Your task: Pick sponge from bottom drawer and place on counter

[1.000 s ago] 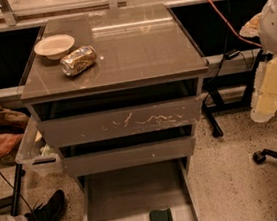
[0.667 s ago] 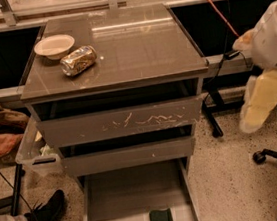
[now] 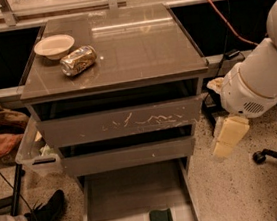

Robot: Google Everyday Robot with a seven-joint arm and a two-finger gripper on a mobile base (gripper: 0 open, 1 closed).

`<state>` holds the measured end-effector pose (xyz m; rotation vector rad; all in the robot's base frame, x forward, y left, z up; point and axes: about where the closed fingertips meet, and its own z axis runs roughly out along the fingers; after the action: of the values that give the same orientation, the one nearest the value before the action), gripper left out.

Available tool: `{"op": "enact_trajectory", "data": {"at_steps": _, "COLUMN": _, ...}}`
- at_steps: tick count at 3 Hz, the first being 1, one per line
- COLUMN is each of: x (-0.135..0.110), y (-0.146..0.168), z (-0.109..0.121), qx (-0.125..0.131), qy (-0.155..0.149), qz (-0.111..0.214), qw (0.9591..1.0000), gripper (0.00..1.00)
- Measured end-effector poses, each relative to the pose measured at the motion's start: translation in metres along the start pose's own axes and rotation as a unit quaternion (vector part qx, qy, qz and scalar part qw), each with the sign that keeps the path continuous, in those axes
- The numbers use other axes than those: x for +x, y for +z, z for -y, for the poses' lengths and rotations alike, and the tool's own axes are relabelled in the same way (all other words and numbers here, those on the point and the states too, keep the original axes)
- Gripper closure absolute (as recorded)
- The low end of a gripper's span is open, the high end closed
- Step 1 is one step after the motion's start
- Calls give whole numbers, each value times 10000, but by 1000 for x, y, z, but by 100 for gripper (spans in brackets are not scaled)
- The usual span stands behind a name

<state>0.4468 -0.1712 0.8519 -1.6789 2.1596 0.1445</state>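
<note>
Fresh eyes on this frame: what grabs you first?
A bulky white robot arm fills the right edge, its cream gripper hanging beside the cabinet's plain grey middle drawer. A small dark green sponge lies alone in the open grey metal bottom drawer. A crushed gold can and pale bowl sit rear-left on the glossy grey-brown counter.

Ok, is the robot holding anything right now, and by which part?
Nothing is held. The gripper hangs beside the cabinet, apart from the sponge, which lies on the bottom drawer floor.
</note>
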Motion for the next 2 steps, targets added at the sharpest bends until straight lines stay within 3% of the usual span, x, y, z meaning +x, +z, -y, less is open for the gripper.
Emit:
{"op": "enact_trajectory", "data": {"at_steps": 1, "x": -4, "y": 27, "z": 3, "qx": -4, "qy": -10, "qz": 342, "qw": 9994, "gripper": 0}}
{"op": "enact_trajectory", "data": {"at_steps": 2, "x": 3, "y": 91, "z": -2, "qx": -49, "qy": 36, "qz": 764, "qw": 9971, "gripper": 0}}
